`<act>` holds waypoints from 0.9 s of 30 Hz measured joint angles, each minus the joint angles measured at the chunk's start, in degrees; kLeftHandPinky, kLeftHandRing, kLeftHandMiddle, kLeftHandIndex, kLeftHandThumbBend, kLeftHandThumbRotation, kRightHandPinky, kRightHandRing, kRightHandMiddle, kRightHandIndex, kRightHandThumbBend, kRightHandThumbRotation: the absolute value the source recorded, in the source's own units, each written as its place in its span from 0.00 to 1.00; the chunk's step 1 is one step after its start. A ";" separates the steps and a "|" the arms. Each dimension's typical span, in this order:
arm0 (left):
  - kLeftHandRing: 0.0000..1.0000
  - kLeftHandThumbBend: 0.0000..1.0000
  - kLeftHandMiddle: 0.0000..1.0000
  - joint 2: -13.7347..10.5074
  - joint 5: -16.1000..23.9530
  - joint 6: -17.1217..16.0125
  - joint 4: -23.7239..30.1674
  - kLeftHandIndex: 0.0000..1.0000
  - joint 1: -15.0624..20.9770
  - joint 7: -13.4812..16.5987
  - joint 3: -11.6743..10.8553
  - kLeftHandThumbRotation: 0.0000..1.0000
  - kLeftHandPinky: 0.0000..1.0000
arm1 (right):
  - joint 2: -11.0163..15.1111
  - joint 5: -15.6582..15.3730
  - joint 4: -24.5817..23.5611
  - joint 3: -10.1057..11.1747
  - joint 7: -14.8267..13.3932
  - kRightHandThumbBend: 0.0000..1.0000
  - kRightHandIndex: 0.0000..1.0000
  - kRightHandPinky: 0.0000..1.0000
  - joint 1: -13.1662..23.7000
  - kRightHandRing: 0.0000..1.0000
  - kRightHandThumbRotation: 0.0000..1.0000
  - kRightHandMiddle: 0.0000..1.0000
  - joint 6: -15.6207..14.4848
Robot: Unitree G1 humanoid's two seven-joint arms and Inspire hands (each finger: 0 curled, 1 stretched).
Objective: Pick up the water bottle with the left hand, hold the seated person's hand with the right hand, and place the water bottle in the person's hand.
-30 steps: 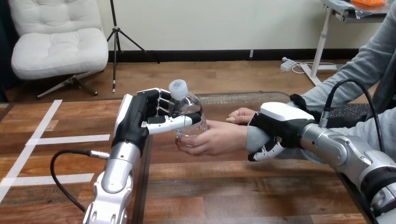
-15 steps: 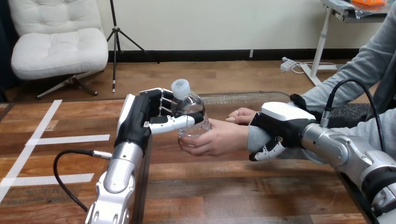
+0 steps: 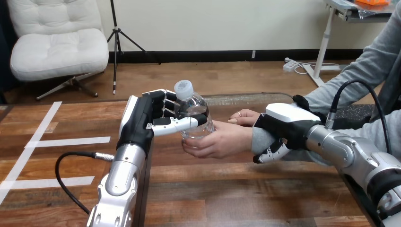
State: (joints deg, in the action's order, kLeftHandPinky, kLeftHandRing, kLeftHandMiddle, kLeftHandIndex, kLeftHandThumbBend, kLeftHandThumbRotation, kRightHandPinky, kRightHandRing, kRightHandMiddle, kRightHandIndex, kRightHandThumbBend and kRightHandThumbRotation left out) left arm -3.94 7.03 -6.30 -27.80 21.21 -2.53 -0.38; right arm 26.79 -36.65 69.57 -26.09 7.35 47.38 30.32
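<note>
A clear water bottle (image 3: 190, 112) with a white cap stands upright above the table's middle, my left hand (image 3: 147, 119) shut on it with thumb across its front. The person's hand (image 3: 221, 141) reaches in from the right, palm up, cupping the bottle's base. My right hand (image 3: 283, 125) is shut on the person's wrist, over the grey sleeve, with fingers curling under it. The person's other hand (image 3: 243, 117) rests on the table behind.
The wooden table (image 3: 227, 189) stretches toward me with white tape lines (image 3: 56, 141) at the left. A black cable (image 3: 71, 163) loops beside my left forearm. The person's grey-sleeved arms fill the right side.
The bottle and my left hand have edged slightly right, deeper into the person's cupped hand. My right hand keeps its hold on the wrist.
</note>
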 measured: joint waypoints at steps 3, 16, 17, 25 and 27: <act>0.60 0.80 0.62 -0.01 0.00 0.01 0.00 0.61 0.05 -0.37 -0.08 0.23 0.53 | 0.07 0.00 0.00 0.00 0.00 0.49 0.31 0.18 0.00 0.22 0.03 0.28 0.00; 0.85 0.97 0.86 -0.16 -0.07 0.11 0.00 0.86 0.13 -1.50 -0.33 0.66 0.80 | 0.36 0.00 0.00 0.00 0.00 0.50 0.31 0.17 0.00 0.21 0.03 0.28 0.00; 0.86 0.98 0.87 -0.17 -0.07 0.11 0.00 0.87 0.14 -1.63 -0.33 0.67 0.81 | 0.37 0.00 0.00 0.00 0.00 0.50 0.31 0.17 0.00 0.21 0.03 0.28 0.00; 0.92 1.00 0.93 0.01 -0.16 0.11 0.00 0.94 0.15 -2.86 -0.10 0.81 0.93 | 0.38 0.00 0.00 0.00 -0.01 0.50 0.30 0.17 0.00 0.21 0.04 0.28 0.01; 0.93 1.00 0.94 0.09 -0.25 0.11 0.00 0.95 0.15 -3.15 -0.06 0.83 0.95 | 0.38 0.00 0.01 0.00 -0.01 0.50 0.30 0.17 0.00 0.21 0.04 0.28 0.01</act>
State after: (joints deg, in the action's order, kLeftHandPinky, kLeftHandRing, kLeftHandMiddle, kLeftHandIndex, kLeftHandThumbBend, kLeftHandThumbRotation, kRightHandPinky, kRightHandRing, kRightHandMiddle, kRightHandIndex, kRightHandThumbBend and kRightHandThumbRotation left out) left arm -3.85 6.78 -6.19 -27.79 21.37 -5.68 -0.44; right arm 27.17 -36.65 69.58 -26.09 7.33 47.38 30.33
